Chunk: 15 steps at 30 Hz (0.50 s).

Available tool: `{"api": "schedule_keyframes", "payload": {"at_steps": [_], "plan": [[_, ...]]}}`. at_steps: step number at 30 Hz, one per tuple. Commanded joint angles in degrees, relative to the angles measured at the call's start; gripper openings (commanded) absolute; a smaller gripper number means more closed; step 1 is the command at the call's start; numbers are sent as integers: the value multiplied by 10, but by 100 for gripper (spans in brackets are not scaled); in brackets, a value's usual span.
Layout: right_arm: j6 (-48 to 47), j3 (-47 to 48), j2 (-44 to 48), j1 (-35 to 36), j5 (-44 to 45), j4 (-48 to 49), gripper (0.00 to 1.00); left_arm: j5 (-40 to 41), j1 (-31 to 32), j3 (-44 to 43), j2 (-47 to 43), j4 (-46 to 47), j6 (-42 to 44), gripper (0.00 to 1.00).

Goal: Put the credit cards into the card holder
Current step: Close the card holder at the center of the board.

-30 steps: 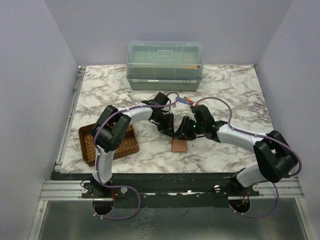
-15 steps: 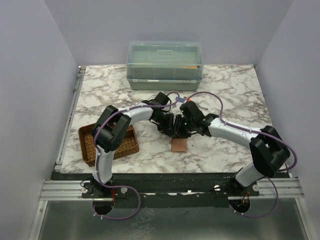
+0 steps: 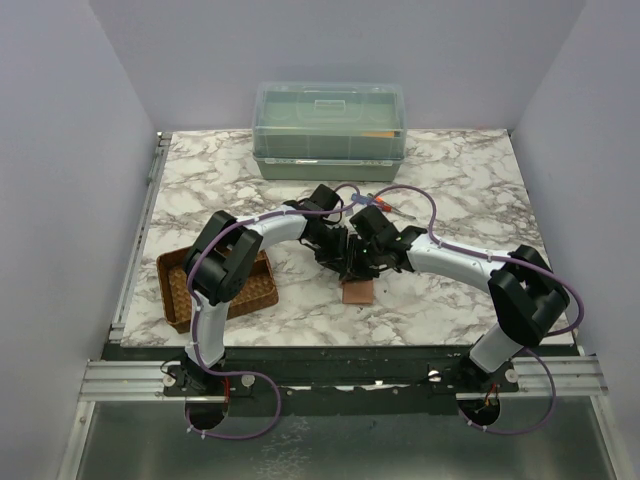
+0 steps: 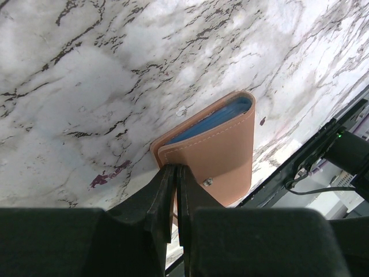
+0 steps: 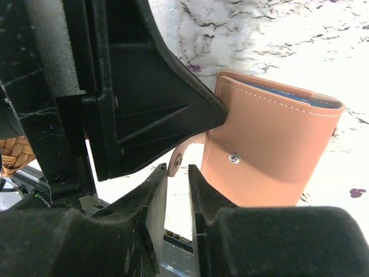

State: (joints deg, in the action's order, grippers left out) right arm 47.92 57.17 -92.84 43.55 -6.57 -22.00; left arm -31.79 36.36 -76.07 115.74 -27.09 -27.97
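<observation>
The card holder (image 3: 357, 291), a folded pinkish-tan wallet, lies on the marble table near the front middle. It shows in the left wrist view (image 4: 222, 147) and the right wrist view (image 5: 271, 156). A light blue credit card (image 4: 214, 120) sits inside it, its edge showing in the right wrist view (image 5: 288, 93). My left gripper (image 4: 175, 171) is shut on the holder's corner by the snap strap, just above it in the top view (image 3: 343, 262). My right gripper (image 5: 177, 171) is narrowly open beside it (image 3: 364, 260), with the strap's snap tab (image 5: 179, 157) at its fingertips. No other cards show.
A brown woven tray (image 3: 262, 287) sits at the front left under the left arm. A clear lidded plastic box (image 3: 330, 130) stands at the back. A red-and-blue screwdriver (image 3: 377, 199) lies behind the grippers. The table's front edge is just past the holder.
My right gripper has moved left, up against the left gripper over the card holder. The left gripper and the holder have stayed put.
</observation>
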Motion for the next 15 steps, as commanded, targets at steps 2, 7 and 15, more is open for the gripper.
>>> {"api": "schedule_keyframes", "payload": {"at_steps": [2, 7, 15], "plan": [[-6, 16, -6, 5, 26, -20, 20, 33, 5, -3, 0, -10, 16, 13], [-6, 18, -8, 4, 29, -22, 15, 36, 6, -3, -2, -11, 18, 13], [3, 14, 2, 4, 52, -47, 0, 38, 7, -4, -2, -13, 19, 13]]}}
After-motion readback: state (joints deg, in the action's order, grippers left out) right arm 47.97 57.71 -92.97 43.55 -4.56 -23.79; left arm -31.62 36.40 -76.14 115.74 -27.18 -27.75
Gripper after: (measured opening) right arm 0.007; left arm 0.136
